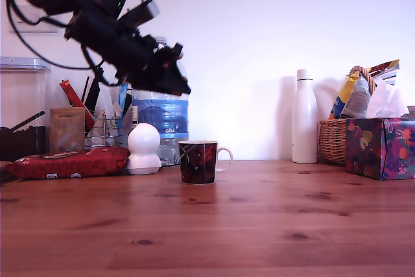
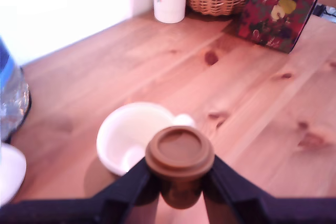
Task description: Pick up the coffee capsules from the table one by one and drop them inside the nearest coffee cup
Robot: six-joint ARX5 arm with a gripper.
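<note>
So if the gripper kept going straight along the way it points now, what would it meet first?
Most likely the tabletop beyond the coffee cup: the gripper, shut on a coffee capsule, aims forward over the cup. Depth is unclear, so just where it would land is hard to tell.

Above cup (image 1: 198, 161): I see open air, mouth unblocked.
Exterior view's left: dome (image 1: 143, 149) and bottle (image 1: 162, 121) crowd close.
Exterior view's right: bare tabletop (image 1: 292, 212).

Wrist view: capsule (image 2: 180, 153) hides part of the cup (image 2: 126, 135) rim and its own lower body sits behind the hand's (image 2: 180, 192) fingers (image 2: 131, 184), bottle (image 2: 11, 98) cut by the edge; exterior view: arm base cut off, capsule not discernible.
</note>
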